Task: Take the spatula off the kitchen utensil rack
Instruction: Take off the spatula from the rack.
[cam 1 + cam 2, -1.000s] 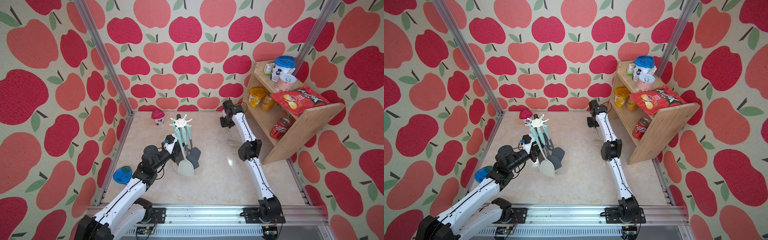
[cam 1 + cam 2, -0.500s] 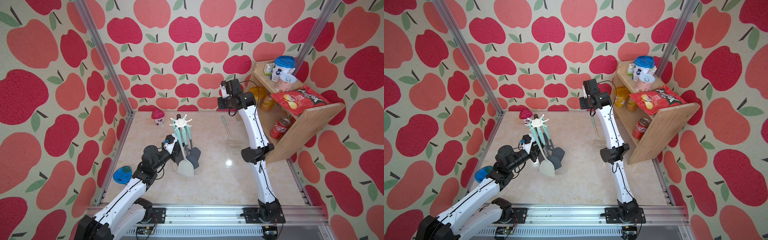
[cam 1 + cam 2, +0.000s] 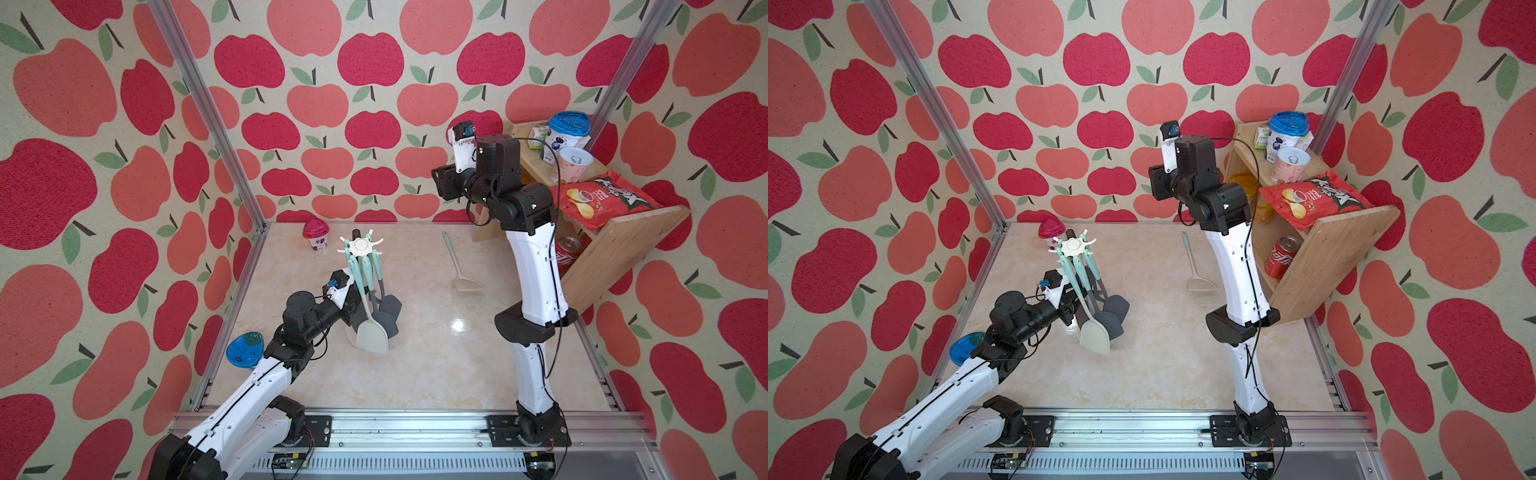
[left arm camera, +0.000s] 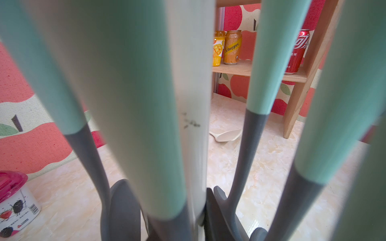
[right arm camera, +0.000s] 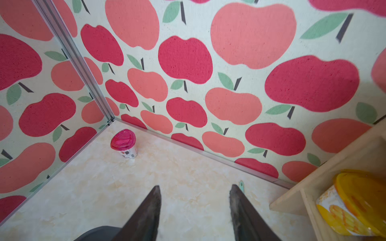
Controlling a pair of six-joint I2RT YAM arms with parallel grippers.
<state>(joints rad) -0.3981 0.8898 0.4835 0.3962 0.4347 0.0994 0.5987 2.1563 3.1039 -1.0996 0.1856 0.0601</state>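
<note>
Your spatula (image 3: 462, 282) already lies on the table (image 3: 415, 374), off the rack (image 3: 360, 246). Right claw (image 5: 195, 186) gapes empty; the left claw (image 3: 351, 304) hides its grip.

The rack (image 3: 360, 246) is cream, the spatula (image 3: 464, 284) mint-handled, the walls (image 3: 374, 124) apple-patterned.

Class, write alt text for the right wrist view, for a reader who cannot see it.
The right gripper hangs open and empty above a marbled tabletop. Beyond it a pink-lidded cup stands near the corner of apple-patterned walls.
</note>
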